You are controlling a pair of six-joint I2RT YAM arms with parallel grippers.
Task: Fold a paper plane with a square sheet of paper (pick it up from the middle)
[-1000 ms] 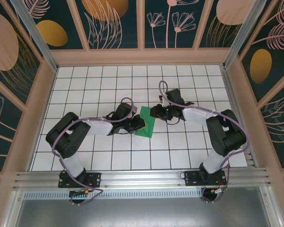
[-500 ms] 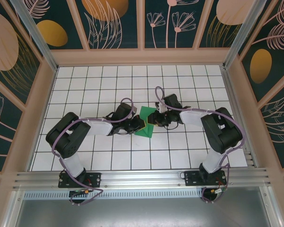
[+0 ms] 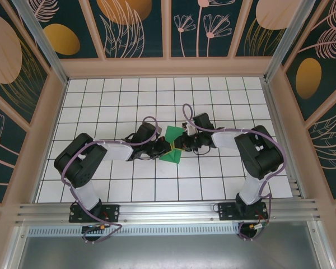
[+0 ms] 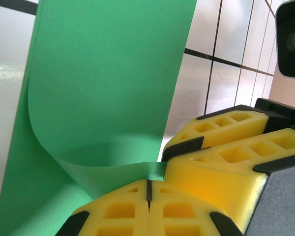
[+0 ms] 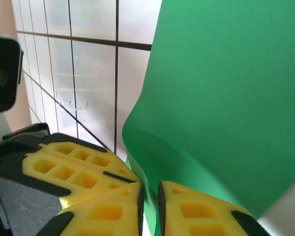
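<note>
The square sheet of paper (image 3: pixel 172 147) is green and lies mid-table, folded, with its middle curled up off the tiles. My left gripper (image 3: pixel 164 147) is shut on the sheet's left edge; in the left wrist view its pads (image 4: pixel 148 181) meet on a raised green strip (image 4: pixel 113 169). My right gripper (image 3: pixel 182 142) is at the sheet's right edge. Its yellow fingers (image 5: pixel 150 191) stand a narrow slit apart, open, with a curled fold of the paper (image 5: pixel 221 98) running between them. The two grippers almost touch. The paper plane is still being folded.
The white gridded table (image 3: pixel 129 101) is walled by a tan frame (image 3: pixel 39 129) on three sides. A metal rail (image 3: pixel 168 210) runs along the near edge by the arm bases. Open tiles lie in front of and behind the paper.
My right gripper has moved left to the paper's right edge and its jaws have narrowed around the raised fold. The left gripper has stayed shut on the paper.
</note>
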